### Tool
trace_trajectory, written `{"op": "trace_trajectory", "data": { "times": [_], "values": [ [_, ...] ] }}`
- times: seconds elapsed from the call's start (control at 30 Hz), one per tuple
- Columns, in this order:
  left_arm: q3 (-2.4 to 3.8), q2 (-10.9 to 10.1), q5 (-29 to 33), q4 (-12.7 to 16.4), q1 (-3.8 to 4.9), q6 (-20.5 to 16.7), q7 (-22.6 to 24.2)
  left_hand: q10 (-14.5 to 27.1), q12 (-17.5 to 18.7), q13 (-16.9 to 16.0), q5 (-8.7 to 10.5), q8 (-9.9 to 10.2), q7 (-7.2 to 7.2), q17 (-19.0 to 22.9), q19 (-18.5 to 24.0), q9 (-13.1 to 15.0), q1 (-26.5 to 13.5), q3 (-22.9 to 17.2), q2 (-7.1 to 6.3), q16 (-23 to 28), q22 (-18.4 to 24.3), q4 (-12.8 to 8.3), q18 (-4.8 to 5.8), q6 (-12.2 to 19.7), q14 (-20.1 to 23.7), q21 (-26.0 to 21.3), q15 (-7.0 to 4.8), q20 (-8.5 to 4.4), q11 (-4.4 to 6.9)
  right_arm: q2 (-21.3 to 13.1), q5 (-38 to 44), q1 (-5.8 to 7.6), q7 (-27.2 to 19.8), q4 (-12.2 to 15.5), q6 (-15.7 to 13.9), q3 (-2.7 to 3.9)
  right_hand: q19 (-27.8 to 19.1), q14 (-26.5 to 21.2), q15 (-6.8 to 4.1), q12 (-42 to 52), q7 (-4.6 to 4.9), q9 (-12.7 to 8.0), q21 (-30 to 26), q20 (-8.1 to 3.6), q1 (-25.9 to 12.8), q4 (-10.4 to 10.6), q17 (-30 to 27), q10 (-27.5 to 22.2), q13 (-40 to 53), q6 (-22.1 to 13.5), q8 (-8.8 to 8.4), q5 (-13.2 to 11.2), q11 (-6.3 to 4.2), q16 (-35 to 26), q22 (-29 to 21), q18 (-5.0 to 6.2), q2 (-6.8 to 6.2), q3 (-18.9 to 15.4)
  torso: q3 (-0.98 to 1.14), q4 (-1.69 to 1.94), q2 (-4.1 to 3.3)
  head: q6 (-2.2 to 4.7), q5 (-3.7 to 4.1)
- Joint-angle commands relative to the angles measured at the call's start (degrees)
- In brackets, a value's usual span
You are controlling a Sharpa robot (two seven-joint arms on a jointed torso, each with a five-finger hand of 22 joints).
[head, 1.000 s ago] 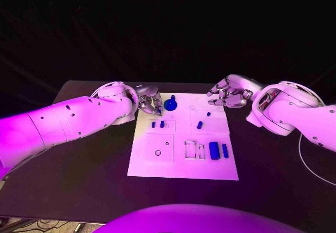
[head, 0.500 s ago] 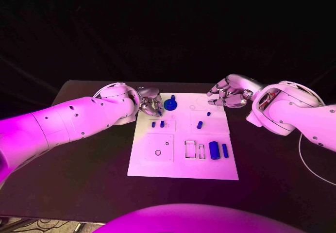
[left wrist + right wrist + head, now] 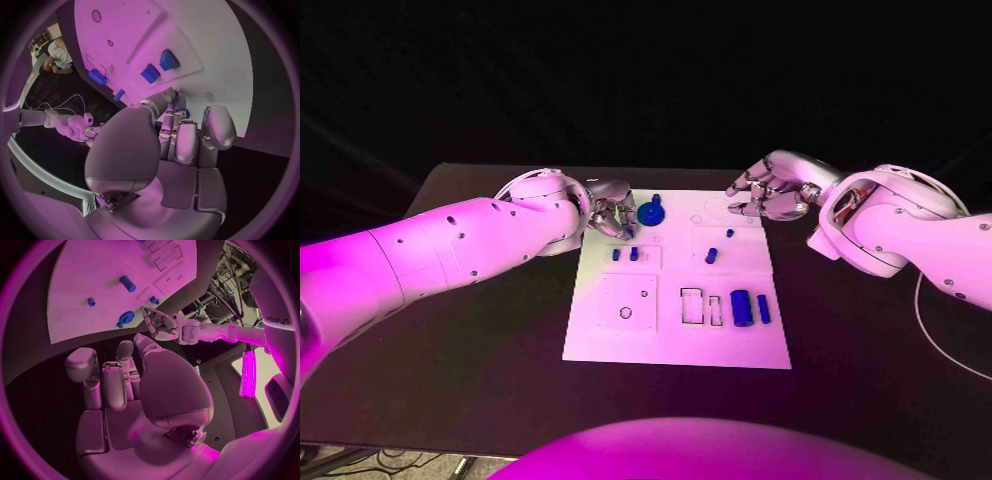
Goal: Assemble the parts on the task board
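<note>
1. At the table's centre lies the task board (image 3: 678, 345), white, with outlined recesses.
2. Left hand (image 3: 607, 214) sits at the board's 11 o'clock corner, fingers curled; a small blue part (image 3: 174, 96) shows at its fingertips and appears pinched, though the hold is partly hidden.
3. Right hand (image 3: 769, 197) hovers at the board's 1 o'clock corner, fingers curled in, nothing visible in them.
4. A blue disc part (image 3: 652, 215) sits at 12 o'clock, just beside the left hand.
5. Small pegs (image 3: 625, 256) stand mid-board; two blue blocks (image 3: 750, 309) lie toward 4 o'clock.
6. Judgement: partly done; several outlined recesses (image 3: 629, 303) remain unfilled.
</note>
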State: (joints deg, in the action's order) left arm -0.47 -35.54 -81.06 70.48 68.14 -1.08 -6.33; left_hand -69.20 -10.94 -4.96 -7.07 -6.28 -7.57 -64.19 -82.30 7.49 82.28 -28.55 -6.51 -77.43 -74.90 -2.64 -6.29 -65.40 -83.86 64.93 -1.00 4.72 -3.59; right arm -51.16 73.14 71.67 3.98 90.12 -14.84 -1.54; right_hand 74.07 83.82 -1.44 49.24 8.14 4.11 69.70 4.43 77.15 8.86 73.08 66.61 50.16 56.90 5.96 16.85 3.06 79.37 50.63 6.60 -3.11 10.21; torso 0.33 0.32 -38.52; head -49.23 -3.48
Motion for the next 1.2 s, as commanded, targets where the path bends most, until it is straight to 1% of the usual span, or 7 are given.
{"op": "trace_trajectory", "data": {
  "times": [0.03,0.3,0.53,0.8,1.0,1.07,1.2],
  "values": [
    [-0.09,0.3,-0.5,0.0,-0.11,1.4,0.0,-0.3,0.5,-0.1,-0.14,0.3,-0.20,0.0,-0.1,0.0,-0.5,-0.3,-0.08,-0.2,-0.1,-0.1,1.12,0.0,-1.5,0.0,-0.01,0.03,-0.12,0.0,0.2,-0.04,-0.4,0.0,0.6,0.01,-0.4,2.8,-0.05,0.1,0.07,-0.1,-0.2,0.03,0.6,0.2,0.0,0.4,0.0,-0.4,0.19,0.2,-0.11,-0.4,-0.1,0.61,0.05,0.3,0.04,-0.02,0.03,-0.03,0.00],
    [-0.10,0.3,-0.4,-0.1,-0.11,2.2,-0.9,3.2,3.7,0.8,-0.17,2.7,-1.45,1.1,0.7,-1.3,-2.6,-0.8,-1.34,0.1,0.5,0.1,0.94,3.7,-1.1,-1.6,1.12,0.74,-1.52,0.0,0.2,-0.04,-0.4,0.0,0.6,0.01,-0.5,2.8,-0.06,0.0,0.08,-0.1,-0.3,0.02,0.7,0.3,0.0,0.4,-0.1,-0.4,0.25,0.3,-0.11,-0.4,-0.3,0.64,-0.01,0.4,0.04,0.01,0.00,-0.03,0.07],
    [-0.10,0.1,-0.3,0.0,-0.11,1.3,-0.9,6.6,5.9,1.3,-0.09,2.8,-1.75,2.0,2.3,-3.7,-4.5,-0.8,-3.74,0.2,2.6,0.3,0.12,11.0,-0.8,-5.6,1.78,1.61,-2.31,-0.1,0.2,-0.04,-0.4,-0.1,0.5,0.01,-0.5,2.8,-0.06,0.0,0.08,-0.1,-0.3,0.01,0.7,0.3,0.0,0.3,-0.2,-0.4,0.26,0.3,-0.11,-0.4,-0.3,0.64,-0.02,0.5,0.00,0.01,0.03,0.02,0.09],
    [-0.08,-0.7,-0.1,0.5,-0.11,-0.1,-0.8,7.8,6.4,1.3,-0.06,2.6,-1.91,2.1,2.4,-3.7,-4.6,-0.4,-3.97,0.2,3.0,0.4,-0.01,11.4,-0.8,-6.3,1.91,1.78,-2.53,-0.1,0.4,-0.04,0.2,-0.6,1.0,0.01,-1.2,2.5,0.02,-5.3,0.19,-0.1,-1.3,0.05,1.1,0.3,-0.6,-3.2,-5.1,-0.7,0.16,0.4,-0.02,-0.9,-1.8,0.89,-0.34,0.9,-0.03,0.03,0.05,0.11,0.13],
    [0.15,-2.2,1.1,1.5,-0.07,-0.9,-0.5,8.3,6.5,1.3,-0.07,2.4,-2.00,2.5,2.5,-3.6,-4.5,-0.3,-3.87,0.3,3.3,0.3,-0.11,11.0,-0.7,-6.8,1.99,1.86,-2.64,0.2,3.0,-0.04,1.1,-1.7,2.3,0.01,-2.8,-0.7,0.57,-17.6,0.70,0.0,-3.5,0.46,3.2,0.3,-10.2,-10.0,-14.3,-0.5,0.51,-0.3,0.89,-9.0,-5.3,1.43,-1.48,3.7,-0.05,0.05,0.04,0.26,0.17],
    [0.35,-3.1,3.6,1.8,0.00,-1.3,-0.1,8.3,6.5,1.2,-0.07,2.3,-2.02,2.6,2.6,-3.6,-4.5,-0.3,-3.83,0.4,3.4,0.3,-0.18,10.9,-0.7,-7.2,2.02,1.88,-2.67,0.5,5.7,-0.06,1.4,-2.5,3.1,0.01,-2.9,-0.6,1.05,-24.7,0.72,0.0,-4.0,1.07,4.2,-0.1,-11.4,-8.7,-21.2,-0.3,0.73,-1.2,1.76,-10.3,-5.9,1.42,-2.46,5.5,-0.05,0.04,0.07,0.34,0.17],
    [0.57,-5.0,15.7,1.9,0.35,-4.7,2.6,8.9,6.3,1.2,-0.10,1.7,-2.48,8.3,5.3,-3.5,-4.4,-0.3,-3.34,3.4,7.2,0.5,-1.34,9.5,1.4,-14.0,2.32,2.18,-3.10,1.3,12.7,-0.37,2.2,-4.2,4.9,-0.01,-2.5,0.1,1.15,-31.7,0.40,0.0,-4.0,1.08,5.2,-0.9,-11.6,-7.3,-28.7,0.9,0.84,-2.8,1.36,-10.8,-5.8,1.55,-3.29,7.4,-0.01,0.11,0.13,0.64,0.39]
  ]
}}
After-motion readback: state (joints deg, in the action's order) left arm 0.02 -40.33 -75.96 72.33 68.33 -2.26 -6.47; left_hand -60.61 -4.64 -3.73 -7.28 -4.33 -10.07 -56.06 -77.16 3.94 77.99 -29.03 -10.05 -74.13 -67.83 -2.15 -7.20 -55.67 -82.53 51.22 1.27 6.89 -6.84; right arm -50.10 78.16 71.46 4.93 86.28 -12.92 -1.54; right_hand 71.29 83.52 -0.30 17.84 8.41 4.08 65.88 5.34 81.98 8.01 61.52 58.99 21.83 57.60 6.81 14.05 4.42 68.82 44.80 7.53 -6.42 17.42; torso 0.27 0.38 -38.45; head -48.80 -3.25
